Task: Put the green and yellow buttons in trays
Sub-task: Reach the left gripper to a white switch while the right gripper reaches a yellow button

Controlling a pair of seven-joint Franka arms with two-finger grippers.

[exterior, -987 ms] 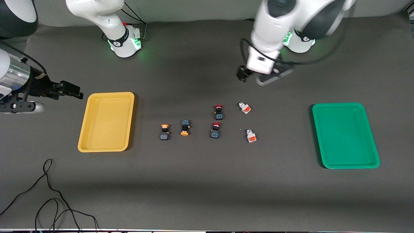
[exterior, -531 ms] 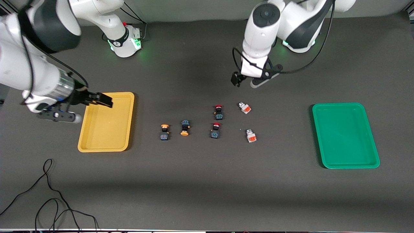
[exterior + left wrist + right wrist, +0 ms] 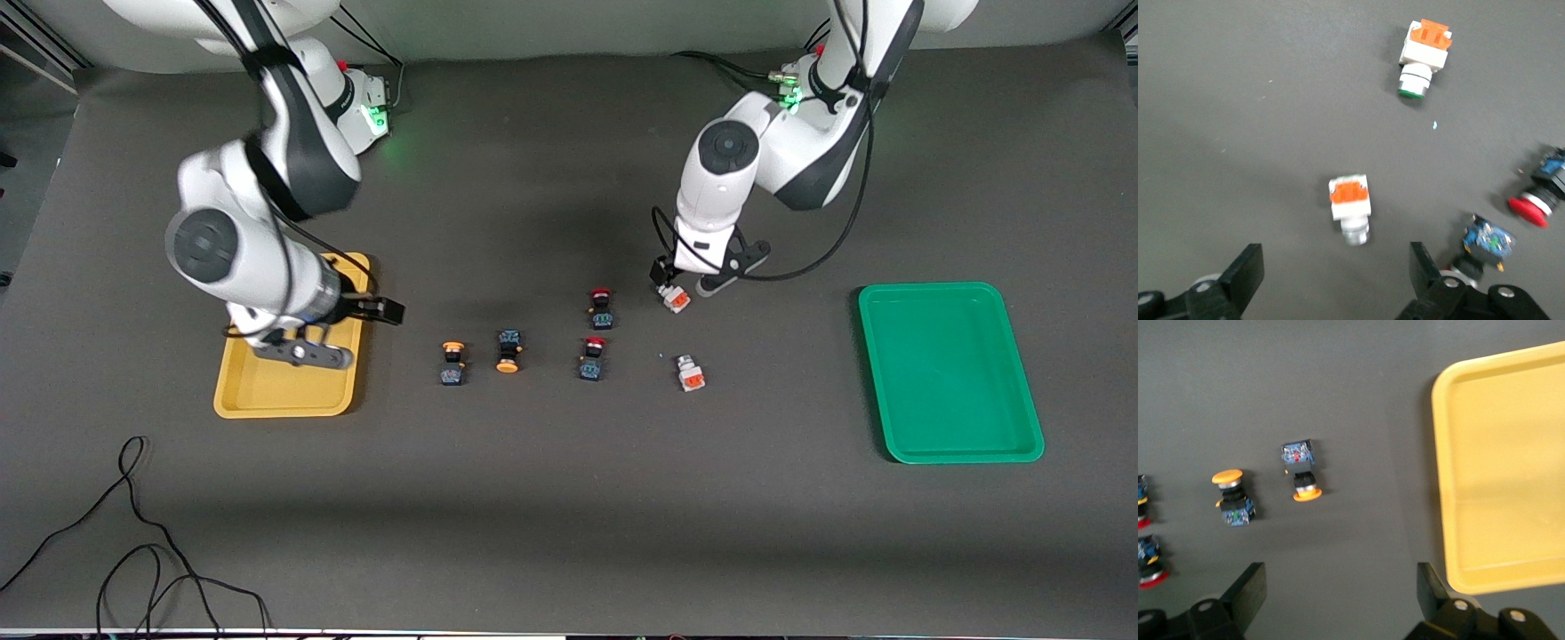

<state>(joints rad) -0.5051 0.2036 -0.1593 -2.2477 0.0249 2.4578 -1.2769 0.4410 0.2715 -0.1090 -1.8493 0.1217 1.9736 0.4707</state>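
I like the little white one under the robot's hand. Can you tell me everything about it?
The white button is a small blocky switch that looks like plastic, with an orange piece at one end and a round silvery cap at the other. It lies on its side on the dark table, touching nothing. The left gripper hangs over it, fingers open, not holding it. A second white button lies nearer the front camera, and a red-capped switch lies beside it, toward the right arm's end.

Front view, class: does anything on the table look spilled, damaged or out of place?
Nothing stands out. Six switches lie in tidy pairs between the empty yellow tray and green tray; a loose black cable trails near the front camera.
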